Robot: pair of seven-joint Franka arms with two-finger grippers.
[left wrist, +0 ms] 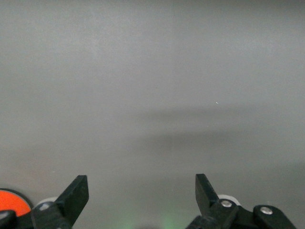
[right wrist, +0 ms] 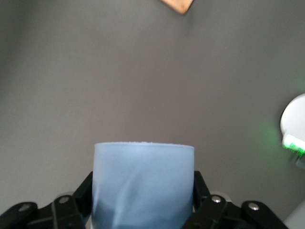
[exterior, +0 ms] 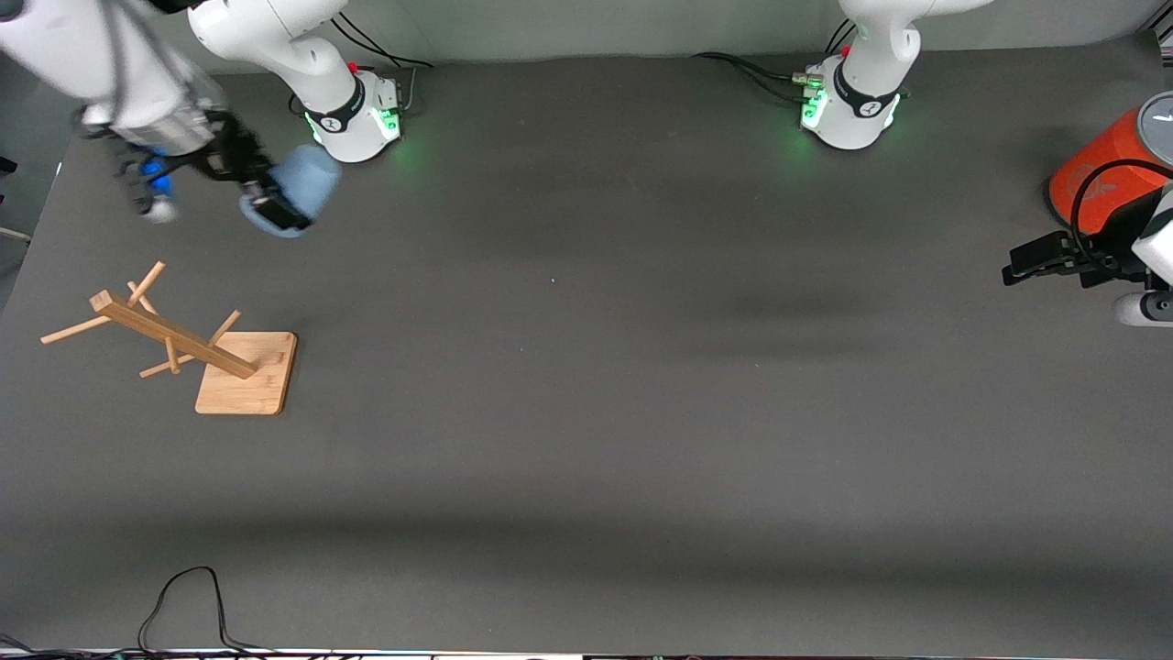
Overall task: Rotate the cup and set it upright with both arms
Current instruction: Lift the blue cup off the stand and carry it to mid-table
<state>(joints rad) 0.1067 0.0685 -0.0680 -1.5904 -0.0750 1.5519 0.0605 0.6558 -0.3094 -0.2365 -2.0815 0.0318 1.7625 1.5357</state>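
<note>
Above the table near the right arm's base, the cup [exterior: 307, 183] is held tipped on its side, clamped in the right gripper [exterior: 275, 209]; it is lifted but not uprighted. At the table's other end, the left gripper [exterior: 1040, 258] waits spread and empty beside the orange cylinder [exterior: 1095, 179], so handover and uprighting are judged outstanding.

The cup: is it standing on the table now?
No, the right hand holds the cup tilted in the air near the right arm's base, clear of the table.
</note>
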